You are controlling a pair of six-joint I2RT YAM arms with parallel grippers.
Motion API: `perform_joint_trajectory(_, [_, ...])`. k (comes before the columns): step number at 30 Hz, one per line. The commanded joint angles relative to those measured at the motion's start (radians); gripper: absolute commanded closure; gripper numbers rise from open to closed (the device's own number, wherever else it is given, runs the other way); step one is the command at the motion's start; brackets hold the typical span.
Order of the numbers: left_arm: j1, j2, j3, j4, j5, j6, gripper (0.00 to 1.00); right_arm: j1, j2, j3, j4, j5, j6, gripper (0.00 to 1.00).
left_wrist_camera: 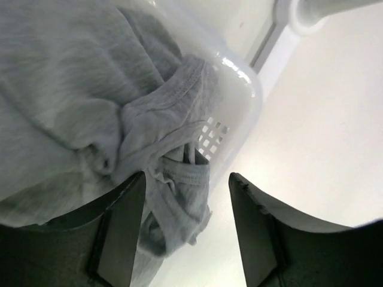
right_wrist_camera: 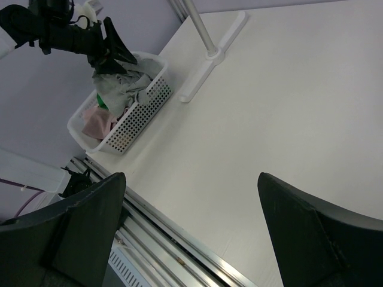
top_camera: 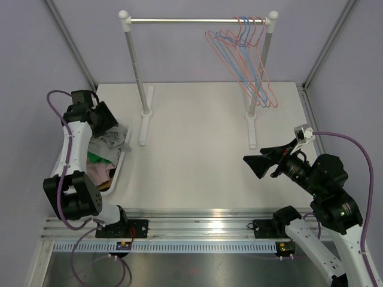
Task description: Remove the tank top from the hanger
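At the left edge of the white table (top_camera: 197, 155), the left gripper (top_camera: 111, 122) hangs directly over a white perforated plastic laundry basket (top_camera: 119, 164). Its two dark fingers are spread apart. The left wrist view shows a clear gap between them and nothing pinched. The crumpled grey tank top (top_camera: 114, 139) lies heaped on top of the basket's load, and one ribbed strap or hem droops over the rim just beside the left finger. It sits above a green garment (top_camera: 96, 157) and a pink garment (right_wrist_camera: 99, 122) lower in the pile. With the jaws parted over it, this looks like a release, the basket serving as the drop place for clothes taken off the rail. At the back of the table stands a metal clothes rail on white posts (top_camera: 197, 21). The thin pink and blue wire hangers (top_camera: 251, 66) are bunched at its right end, and all of them look bare. By that reading the garment is already off its hanger and the task is near its end. What seems to be left is for the left arm to lift clear without catching the loose strap on a fingertip. The right gripper (top_camera: 254, 164) hovers over bare table on the right side, well apart from both basket and rail, with its jaws spread wide and empty. It is probably parked there to keep out of the left arm's way.
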Motion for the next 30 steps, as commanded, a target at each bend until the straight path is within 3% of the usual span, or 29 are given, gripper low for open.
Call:
perform_joint_trajectory(1, [0.030, -0.102, -0.031, 0.106, 0.067, -0.048, 0.38, -0.001, 0.021, 0.045, -0.003, 0.007, -0.016, 0.00])
perform_joint_trajectory(5, [0.069, -0.175, -0.048, 0.121, 0.057, -0.073, 0.37, -0.001, 0.027, 0.051, -0.006, 0.007, -0.018, 0.00])
perform_joint_trajectory(8, [0.074, -0.223, -0.032, 0.109, 0.035, -0.033, 0.22, 0.000, 0.033, 0.069, -0.026, 0.013, -0.028, 0.00])
perform_joint_trajectory(10, [0.056, -0.277, -0.009, 0.057, -0.006, 0.008, 0.01, -0.001, 0.034, 0.086, -0.072, 0.039, -0.050, 0.00])
perform_joint_trajectory(12, [-0.002, -0.365, -0.016, 0.020, -0.110, 0.028, 0.01, 0.000, 0.033, 0.118, -0.127, 0.110, -0.068, 0.00])
perform_joint_trajectory(24, [-0.300, -0.772, -0.130, -0.190, -0.351, 0.079, 0.01, -0.001, 0.110, 0.318, -0.452, 0.613, -0.149, 0.00])
perform_joint_trajectory(30, [-0.355, -0.904, -0.170, -0.267, -0.341, 0.070, 0.01, -0.001, 0.117, 0.355, -0.529, 0.722, -0.168, 0.01])
